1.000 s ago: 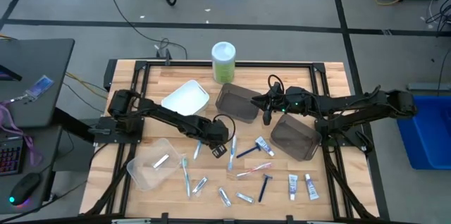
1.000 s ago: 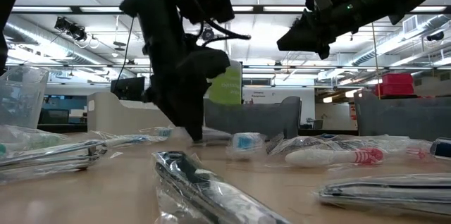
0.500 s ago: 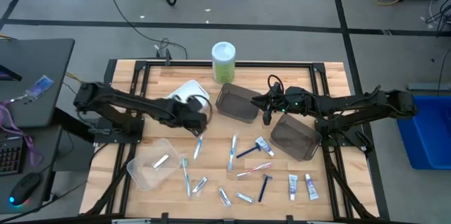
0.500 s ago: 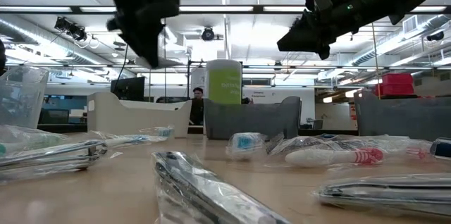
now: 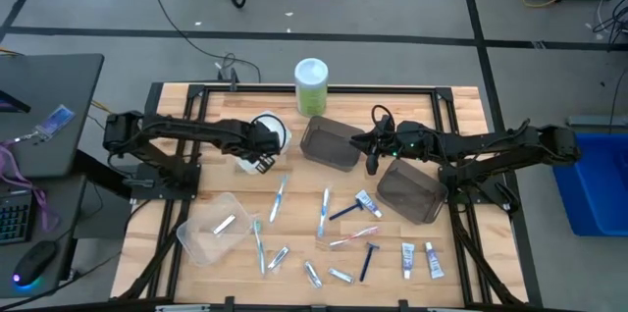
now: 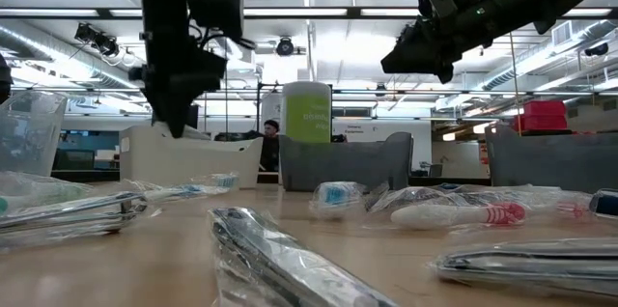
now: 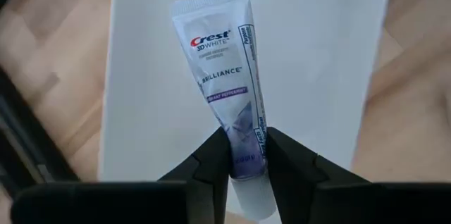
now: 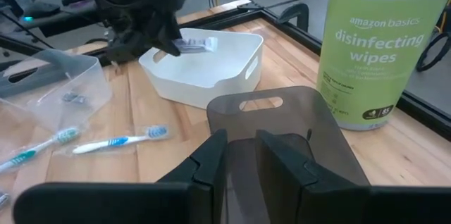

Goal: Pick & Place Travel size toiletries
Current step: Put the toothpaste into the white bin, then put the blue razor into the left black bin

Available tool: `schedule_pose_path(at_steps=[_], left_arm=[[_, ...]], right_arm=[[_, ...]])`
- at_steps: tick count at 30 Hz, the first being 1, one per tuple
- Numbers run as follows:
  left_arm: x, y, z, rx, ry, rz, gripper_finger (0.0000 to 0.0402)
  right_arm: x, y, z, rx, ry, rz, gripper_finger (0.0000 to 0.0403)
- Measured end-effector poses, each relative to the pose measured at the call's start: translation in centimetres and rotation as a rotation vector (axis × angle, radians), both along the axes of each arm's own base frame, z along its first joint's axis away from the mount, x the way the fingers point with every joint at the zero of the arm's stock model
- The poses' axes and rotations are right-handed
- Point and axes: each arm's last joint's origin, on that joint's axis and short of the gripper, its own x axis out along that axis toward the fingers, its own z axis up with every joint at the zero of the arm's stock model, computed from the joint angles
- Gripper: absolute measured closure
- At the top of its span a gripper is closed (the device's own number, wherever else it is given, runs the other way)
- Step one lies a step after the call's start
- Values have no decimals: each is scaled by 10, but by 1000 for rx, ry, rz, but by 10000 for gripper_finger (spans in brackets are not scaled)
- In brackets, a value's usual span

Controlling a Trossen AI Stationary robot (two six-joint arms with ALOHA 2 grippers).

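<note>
Wooden slats make up the desk (image 5: pixel 196 194) we look down on, framed by black rails, with grey floor and loose cables around it. Over the white rectangular plastic bin (image 5: pixel 257 135) at the desk's back left, the left end effector (image 7: pixel 246 155) pinches a small white and purple toothpaste tube (image 7: pixel 222 90) by its cap end; the tube hangs above the bin's white floor, and the two dark fingers (image 7: pixel 211 164) press against its sides. From the right wrist view we see that same tube jutting from the left end effector above the bin's rim.

Spread over the desk's front half lie the other travel toiletries: blue-and-white toothbrushes in clear wrap (image 5: pixel 324 211), two dark blue razors (image 5: pixel 367 260), small silver tubes (image 5: pixel 312 273) and two white tubes (image 5: pixel 408 259) near the front right. A clear plastic bin (image 5: pixel 211 226) at the front left holds one small silver item (image 5: pixel 224 224).

Toward the back centre, the right end effector (image 5: pixel 372 162) hovers between two dark translucent bins (image 5: pixel 329 142), its fingers (image 8: pixel 211 160) only a little apart with nothing between them. A tall green canister with a white lid (image 5: pixel 311 85) stands behind them at the desk's back edge.
</note>
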Motion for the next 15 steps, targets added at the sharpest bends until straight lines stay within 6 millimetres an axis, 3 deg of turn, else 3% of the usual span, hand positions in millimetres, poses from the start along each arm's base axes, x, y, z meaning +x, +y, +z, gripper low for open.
schedule_pose_path(at_steps=[8, 15], left_arm=[[3, 15, -5, 9, -28, -84, 259], [4, 17, -5, 13, -40, -74, 237]], right_arm=[[0, 0, 0, 0, 2, 0, 321], [0, 0, 0, 0, 3, 0, 322]])
